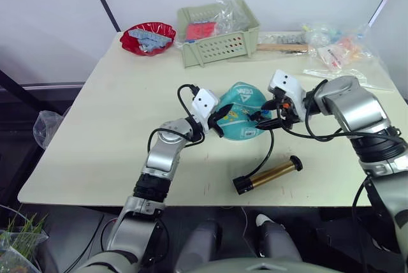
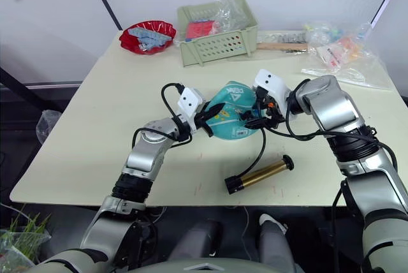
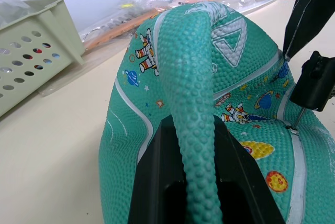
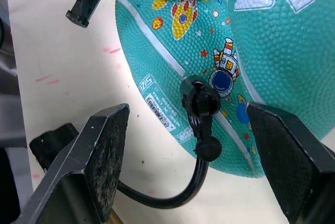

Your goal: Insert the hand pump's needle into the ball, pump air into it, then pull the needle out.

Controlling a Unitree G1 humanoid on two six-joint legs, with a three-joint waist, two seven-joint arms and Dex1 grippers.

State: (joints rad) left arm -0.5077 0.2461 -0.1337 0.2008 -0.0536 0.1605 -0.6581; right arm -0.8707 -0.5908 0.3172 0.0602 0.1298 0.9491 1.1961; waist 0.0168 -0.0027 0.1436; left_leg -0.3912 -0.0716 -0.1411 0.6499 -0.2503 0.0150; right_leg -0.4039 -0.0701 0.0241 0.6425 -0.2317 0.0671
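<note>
Left wrist view: needle tip seemingly buried.

A cream-coloured rectangular surface carries everything. At its far left sits a red scalloped plastic bowl holding pale blue pieces. Just right of it stands a pale green perforated plastic basket with a red packet and clear wrapping inside. Further right, clear plastic bags of colourful items lie near the far right edge.
</note>
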